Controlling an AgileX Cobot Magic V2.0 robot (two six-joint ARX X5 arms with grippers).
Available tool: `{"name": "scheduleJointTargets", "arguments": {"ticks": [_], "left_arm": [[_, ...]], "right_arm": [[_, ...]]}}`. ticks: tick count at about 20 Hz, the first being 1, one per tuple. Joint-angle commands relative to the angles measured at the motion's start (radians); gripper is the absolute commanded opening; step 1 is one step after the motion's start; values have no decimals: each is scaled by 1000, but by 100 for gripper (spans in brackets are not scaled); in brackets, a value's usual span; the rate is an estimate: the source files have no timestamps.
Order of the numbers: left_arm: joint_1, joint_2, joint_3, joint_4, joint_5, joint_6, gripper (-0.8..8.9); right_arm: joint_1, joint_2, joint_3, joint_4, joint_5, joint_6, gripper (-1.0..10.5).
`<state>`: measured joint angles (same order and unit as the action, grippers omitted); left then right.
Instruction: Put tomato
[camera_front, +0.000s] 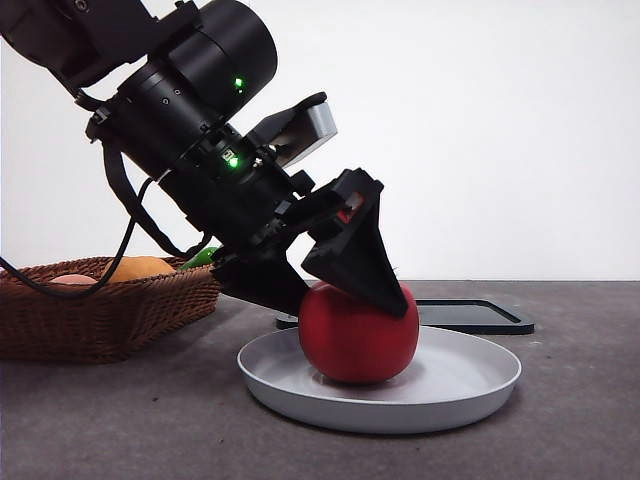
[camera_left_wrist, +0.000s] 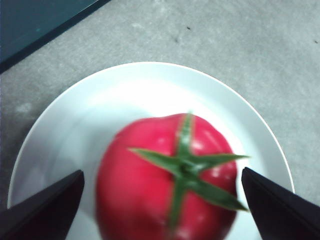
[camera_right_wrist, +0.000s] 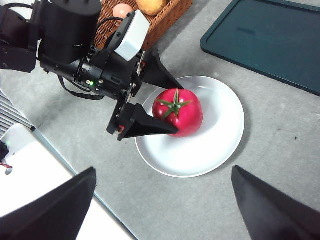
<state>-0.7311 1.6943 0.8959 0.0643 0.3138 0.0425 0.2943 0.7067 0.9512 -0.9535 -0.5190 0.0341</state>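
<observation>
The glossy red tomato (camera_front: 355, 345) with its green star stem rests on the white plate (camera_front: 470, 375). My left gripper (camera_front: 350, 300) reaches down over it from the upper left, its two black jaws either side of the tomato. In the left wrist view the tomato (camera_left_wrist: 165, 185) sits between the jaws with a small gap on each side, on the plate (camera_left_wrist: 60, 130); the left gripper (camera_left_wrist: 162, 172) is open. The right wrist view shows the tomato (camera_right_wrist: 180, 112), plate (camera_right_wrist: 220, 130) and left gripper (camera_right_wrist: 172, 107) from high above. My right gripper (camera_right_wrist: 164, 169) is open and empty.
A wicker basket (camera_front: 100, 310) stands at the left with an orange fruit (camera_front: 140, 267) and a green pepper (camera_front: 203, 257) in it. A dark flat tray (camera_front: 480, 315) lies behind the plate. The table's edge and a white surface (camera_right_wrist: 30, 165) show in the right wrist view.
</observation>
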Motion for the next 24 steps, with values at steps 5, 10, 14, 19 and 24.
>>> {"name": "scheduleJointTargets", "arguments": {"ticks": [5,10,14,19,24], "left_arm": [[3,-36,42,5,4,-36,508],[53,-174,42,-56,-3,-37,506],[130,-338,42,-159,-3,-37,504],[250,-542,42,-344,-2,-36,498],[337,-715,42,-585,11,5,498]], "right_arm": [[5,5,19,2,3,10,431],[5,5,19,3,3,10,431],[5,5,19,9,33,2,431],[5,21,19,37,55,3,431],[5,89,19,48,55,2,431]]}}
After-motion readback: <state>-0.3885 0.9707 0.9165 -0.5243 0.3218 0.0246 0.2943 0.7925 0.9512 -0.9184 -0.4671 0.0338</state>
